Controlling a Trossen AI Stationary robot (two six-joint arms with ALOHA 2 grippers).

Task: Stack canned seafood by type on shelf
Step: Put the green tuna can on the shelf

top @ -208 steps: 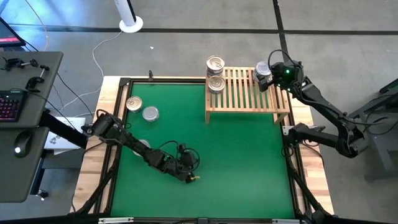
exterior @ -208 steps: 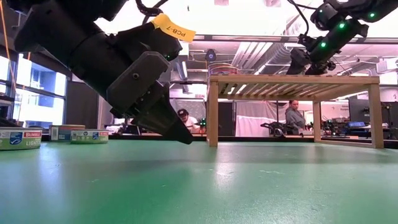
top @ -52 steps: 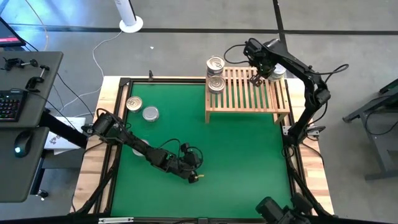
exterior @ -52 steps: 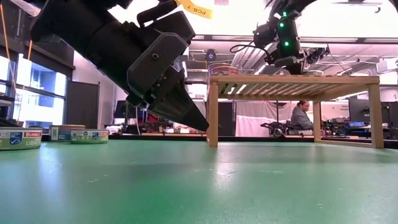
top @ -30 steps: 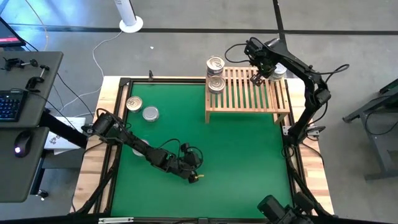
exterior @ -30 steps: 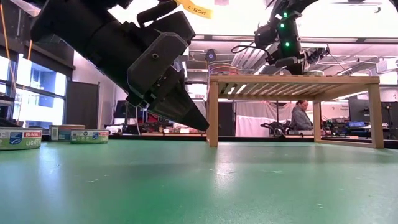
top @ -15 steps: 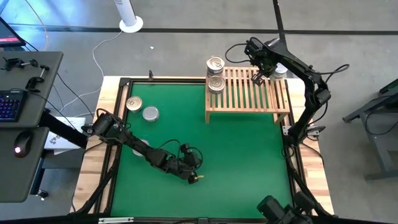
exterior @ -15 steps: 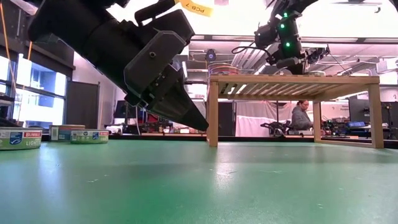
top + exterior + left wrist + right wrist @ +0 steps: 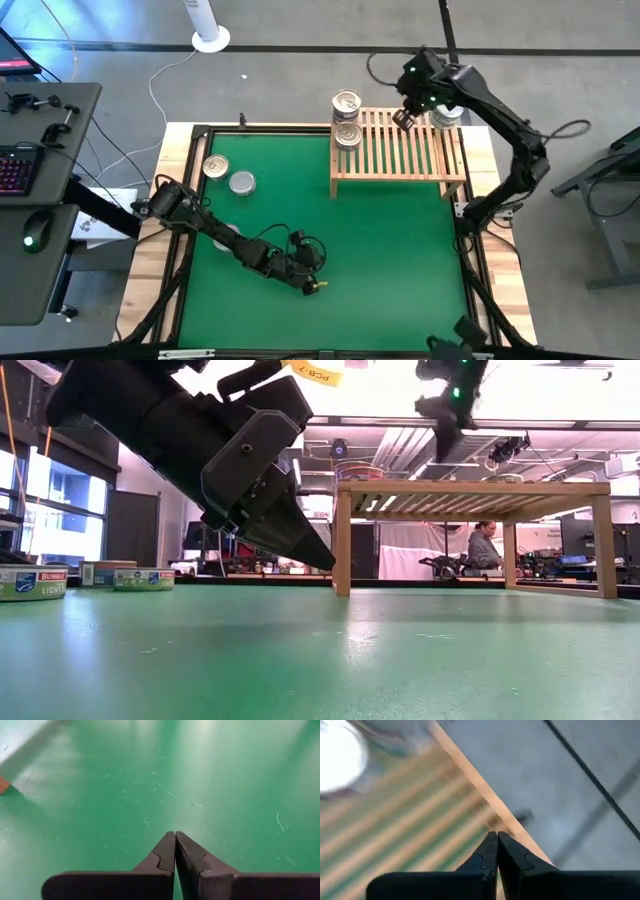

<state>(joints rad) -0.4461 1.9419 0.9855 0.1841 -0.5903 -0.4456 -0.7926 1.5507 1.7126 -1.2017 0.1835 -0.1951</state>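
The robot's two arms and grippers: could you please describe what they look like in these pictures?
Both arms are dark, jointed links with black cables looped alongside. The left gripper has a blocky dark grey body tapering to a wedge of two pointed fingers, with a yellow tag printed in black above it. The right gripper is equally dark, and green indicator lights glow on its wrist. Each finger's inner edge has a small stepped notch.
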